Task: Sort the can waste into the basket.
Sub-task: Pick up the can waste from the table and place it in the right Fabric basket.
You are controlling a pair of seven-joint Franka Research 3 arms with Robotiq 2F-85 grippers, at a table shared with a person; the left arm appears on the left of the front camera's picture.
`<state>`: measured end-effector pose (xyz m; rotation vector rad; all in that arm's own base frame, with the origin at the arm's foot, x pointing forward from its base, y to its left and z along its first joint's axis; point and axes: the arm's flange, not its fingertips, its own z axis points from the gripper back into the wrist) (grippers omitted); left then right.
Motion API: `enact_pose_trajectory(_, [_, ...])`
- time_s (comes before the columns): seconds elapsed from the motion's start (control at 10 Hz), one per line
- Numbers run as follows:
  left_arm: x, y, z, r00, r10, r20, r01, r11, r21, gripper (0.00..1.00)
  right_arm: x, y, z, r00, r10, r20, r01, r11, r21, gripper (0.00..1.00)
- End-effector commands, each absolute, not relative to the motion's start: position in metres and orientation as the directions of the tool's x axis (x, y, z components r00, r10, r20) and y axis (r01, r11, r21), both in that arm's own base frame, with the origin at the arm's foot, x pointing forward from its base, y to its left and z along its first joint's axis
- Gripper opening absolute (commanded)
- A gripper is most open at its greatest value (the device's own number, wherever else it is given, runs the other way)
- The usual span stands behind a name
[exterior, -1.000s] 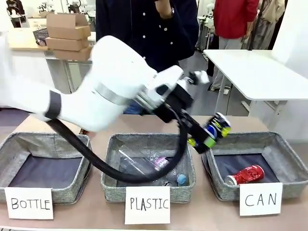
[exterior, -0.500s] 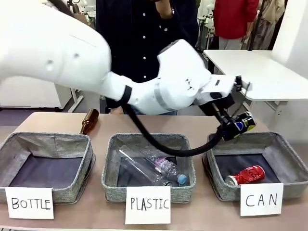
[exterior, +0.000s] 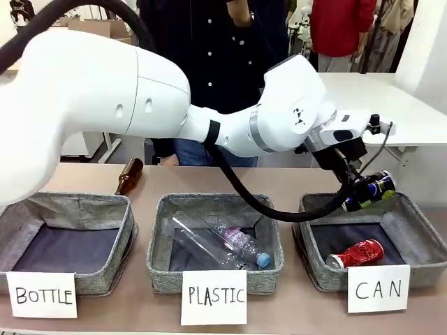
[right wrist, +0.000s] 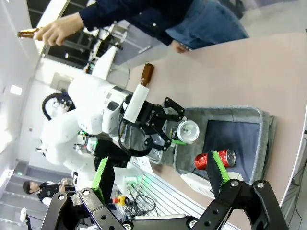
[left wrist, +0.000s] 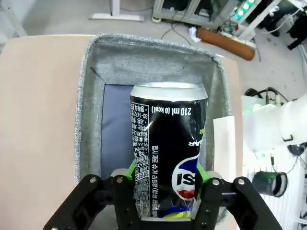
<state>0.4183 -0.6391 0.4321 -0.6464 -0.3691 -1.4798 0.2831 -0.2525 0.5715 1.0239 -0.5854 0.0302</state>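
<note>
One dark can point(exterior: 374, 189) clamped in left gripper point(exterior: 360, 197) over basket point(exterior: 423, 234), red can point(exterior: 357, 253) inside at 6 o'clock, right gripper point(right wrist: 158, 164) spread wide.

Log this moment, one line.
left fingers: shut on dark can | dark can: over CAN basket | red can: in basket | right fingers: open

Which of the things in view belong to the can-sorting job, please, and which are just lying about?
Job: dark can held in the left gripper; red can; CAN basket.
Lying about: PLASTIC basket with clear plastic bottles; BOTTLE basket; brown glass bottle.
</note>
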Motion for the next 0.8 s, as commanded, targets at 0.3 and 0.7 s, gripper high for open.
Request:
enact_pose_trajectory(0.3, [0.42, -0.641, 0.44, 0.093, -0.813, 0.575, 0.982, -0.02, -0.187, 1.0, 0.282, -0.254, 0.574, 0.852, -0.235, 0.468, -0.29, 0.532, 0.796, 1.0])
enact_pose_trajectory(0.7, [0.383, -0.582, 0.434, 0.174, -0.845, 0.505, 0.946, 0.0, -0.325, 1.0, 0.283, -0.253, 0.572, 0.847, -0.243, 0.472, -0.29, 0.533, 0.795, 1.0])
